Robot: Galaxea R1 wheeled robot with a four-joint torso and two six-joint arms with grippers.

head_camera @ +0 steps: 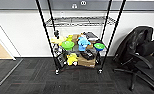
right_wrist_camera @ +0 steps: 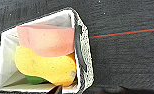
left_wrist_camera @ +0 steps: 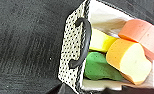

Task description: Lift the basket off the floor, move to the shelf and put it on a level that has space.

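- The shelf [head_camera: 79, 40] stands against the pale wall, straight ahead across the floor [head_camera: 75, 80], its black posts running up past the top of the head view.
- Its bare wire level [head_camera: 80, 21] sits high between the posts; the tier below is crowded with toys [head_camera: 79, 42] in green, blue and yellow, and a cardboard box [head_camera: 86, 61] sits lower down.
- A black office chair [head_camera: 140, 52] stands off to the right of the shelf.
- The basket [left_wrist_camera: 73, 47] appears from above in both wrist views, with dark carpet all around it; I cannot tell whether it rests on the carpet or hangs above it.
- Inside it lie sponges [left_wrist_camera: 129, 60], orange, yellow, green and pink, packed against the white lining.
- A black handle [left_wrist_camera: 84, 42] arches over the speckled short side in the left wrist view; a similar handle shows in the right wrist view.
- Both arms point downward over the basket, one at each short end.
- Both grippers are wide open, holding nothing.
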